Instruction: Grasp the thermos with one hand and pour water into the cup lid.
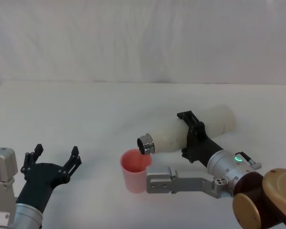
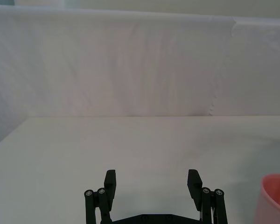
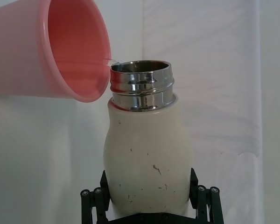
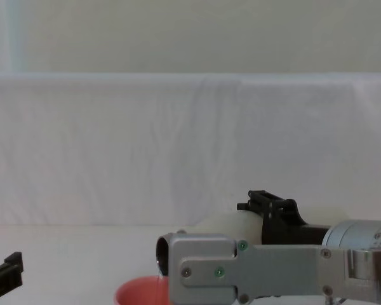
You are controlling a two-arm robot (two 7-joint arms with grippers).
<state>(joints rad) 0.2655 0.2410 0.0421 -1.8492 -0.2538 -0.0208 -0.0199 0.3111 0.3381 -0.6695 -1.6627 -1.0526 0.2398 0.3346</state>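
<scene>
The right gripper (image 1: 193,136), jaws clamped around the thermos (image 1: 190,131), holds it nearly level, steel neck just over the cup lid (image 1: 135,169) rim; the left gripper (image 1: 55,160) idles open, well away from the cup lid.

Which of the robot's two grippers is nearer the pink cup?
The right gripper: it holds the thermos tipped sideways over the cup lid. The left gripper hovers open, well off to the cup's left.

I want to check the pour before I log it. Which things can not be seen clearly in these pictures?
- Water level in the cup: in the head view the thermos neck hangs over its rim.
- Cup base: cut off by the chest view's lower edge, behind the right arm's link.
- What is left in the thermos: its wall hides it.
- Left gripper: open, parked at lower left.
</scene>
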